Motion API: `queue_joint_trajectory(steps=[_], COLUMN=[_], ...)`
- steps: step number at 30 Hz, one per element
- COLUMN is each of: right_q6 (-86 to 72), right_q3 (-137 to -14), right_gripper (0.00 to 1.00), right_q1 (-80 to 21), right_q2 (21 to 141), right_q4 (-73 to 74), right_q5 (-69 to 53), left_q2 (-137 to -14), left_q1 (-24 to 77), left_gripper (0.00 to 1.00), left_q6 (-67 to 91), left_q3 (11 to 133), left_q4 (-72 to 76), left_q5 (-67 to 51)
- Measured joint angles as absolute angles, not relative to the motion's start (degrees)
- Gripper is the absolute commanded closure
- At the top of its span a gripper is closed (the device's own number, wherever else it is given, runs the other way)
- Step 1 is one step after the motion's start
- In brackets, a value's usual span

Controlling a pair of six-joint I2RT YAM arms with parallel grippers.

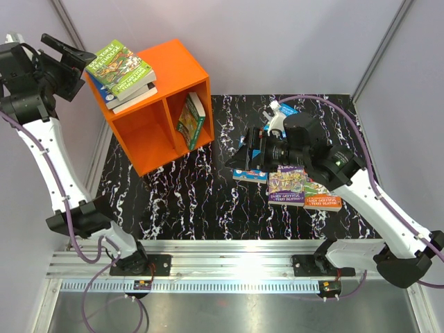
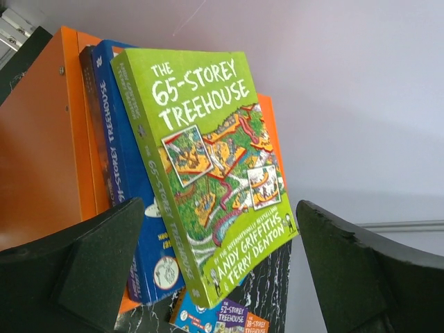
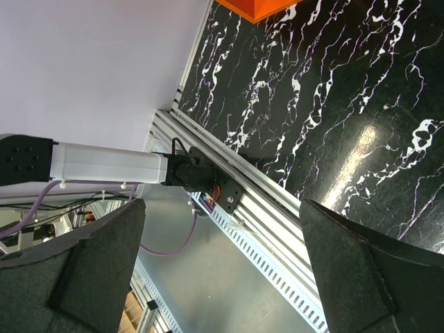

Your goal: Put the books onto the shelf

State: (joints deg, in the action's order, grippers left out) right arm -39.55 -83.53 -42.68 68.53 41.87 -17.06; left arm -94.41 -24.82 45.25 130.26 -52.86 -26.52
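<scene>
Both grippers are gaping empty.
Overhead, the left gripper [image 1: 83, 54] is hovering beside the green book [image 1: 119, 67] lying atop the shelf [image 1: 149, 132]; left wrist, the book is sitting beyond the spread fingers [image 2: 90, 270]; right wrist, the right gripper [image 3: 222, 236] is facing the marbled table [image 3: 333, 90].

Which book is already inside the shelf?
The green book leaning in the right compartment of the shelf; the stacked books lie on its top, the loose books flat on the table.

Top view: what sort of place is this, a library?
Likely a robot test booth: a left arm and right arm bolted to a metal rail, plain walls around a marbled table, an orange shelf with paperbacks.
</scene>
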Motion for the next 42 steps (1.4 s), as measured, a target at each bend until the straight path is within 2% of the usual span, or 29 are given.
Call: queue_joint_trajectory(steps=[4,12,20,27,33,36,42], right_q6=[-38.3,-33.2,-35.7,-34.4,-30.6,-28.4,-25.7], right_q3=[-84.5,-97.3,-91.5,-89.9,-104.2,-111.1,-116.3], right_gripper=[0.00,0.00,0.00,0.00,0.00,0.00,0.00], right_q1=[-42.4,-38.9,-21.8,-18.0,-15.0,-13.8,-13.0], right_q2=[69.6,80.0,90.6,109.1,122.2,127.7,134.7], right_q4=[41.9,42.4,41.9,43.2,47.4,48.8,50.9], right_q5=[-17.2,-16.7,-19.6,-18.6,-13.0,-9.3,-5.0], left_q2=[-89.9,-76.6,-60.2,-49.1,-44.9,-44.7,-44.6], left_q1=[-24.8,-24.0,-19.6,-15.2,-12.9,-12.4,-11.5], left_gripper=[0.01,0.01,0.01,0.01,0.01,0.01,0.01], left_q6=[44.9,44.6,43.5,43.1,42.4,41.7,40.3], left_q3=[125.6,113.3,105.7,92.1,79.6,78.5,78.1], left_q4=[-52.4,-53.5,-60.7,-62.5,-65.0,-65.8,-65.9], left_q5=[-25.8,-23.1,-14.6,-13.7,-13.7,-13.7,-13.6])
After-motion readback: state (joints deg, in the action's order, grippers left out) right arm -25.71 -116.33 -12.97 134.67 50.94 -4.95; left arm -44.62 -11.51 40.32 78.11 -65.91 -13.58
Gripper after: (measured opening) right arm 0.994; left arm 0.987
